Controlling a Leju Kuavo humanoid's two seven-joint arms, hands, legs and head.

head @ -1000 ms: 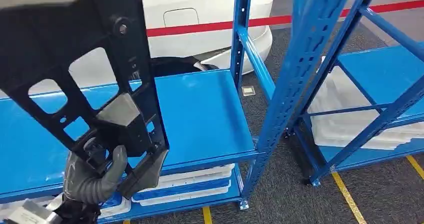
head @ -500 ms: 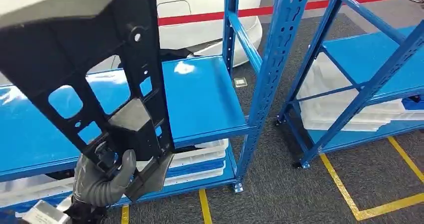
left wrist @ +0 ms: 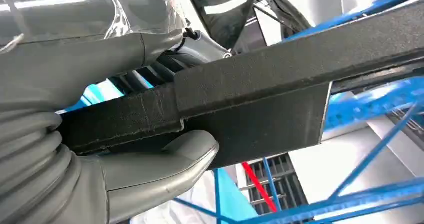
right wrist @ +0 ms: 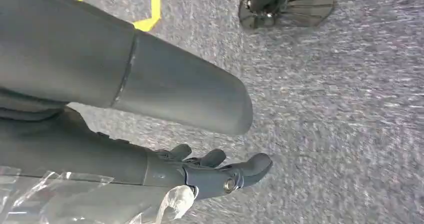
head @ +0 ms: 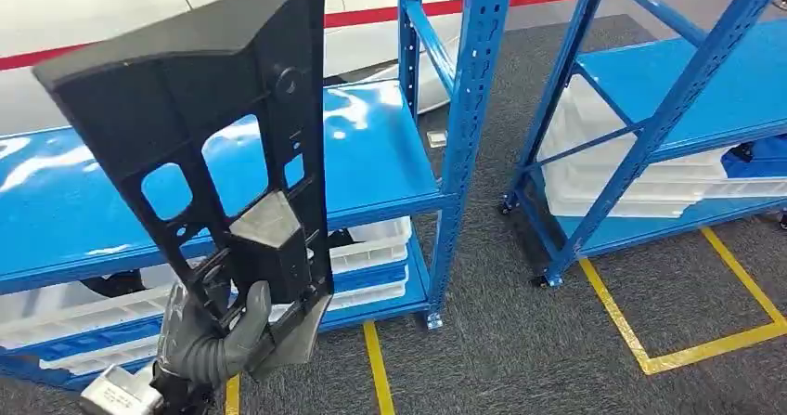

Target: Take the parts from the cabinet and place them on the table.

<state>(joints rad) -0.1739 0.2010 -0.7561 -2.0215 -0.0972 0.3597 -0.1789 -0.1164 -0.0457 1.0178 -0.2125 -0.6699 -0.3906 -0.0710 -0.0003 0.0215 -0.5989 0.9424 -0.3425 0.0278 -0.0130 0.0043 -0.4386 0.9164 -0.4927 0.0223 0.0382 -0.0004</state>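
A large black plastic part (head: 199, 109) with cut-out windows stands upright in front of the blue cabinet (head: 371, 155). My left hand (head: 209, 336) grips its lower end, thumb wrapped across the front. Up close, the left wrist view has the part's dark bar (left wrist: 280, 83) clamped between the grey thumb (left wrist: 160, 159) and the darker fingers behind it. My right hand (right wrist: 200, 169) hangs over the grey carpet, fingers loosely extended and holding nothing.
White trays (head: 371, 257) lie on the cabinet's bottom shelf. A second blue rack (head: 668, 109) with white trays (head: 603, 174) stands to the right. Yellow floor lines (head: 650, 341) mark the carpet. A white car body (head: 93, 6) sits behind the cabinet.
The whole view has shifted: the cabinet and rack slid left and up as the camera moved. The black part now sits lower in view with its top edge visible, still in my left hand.
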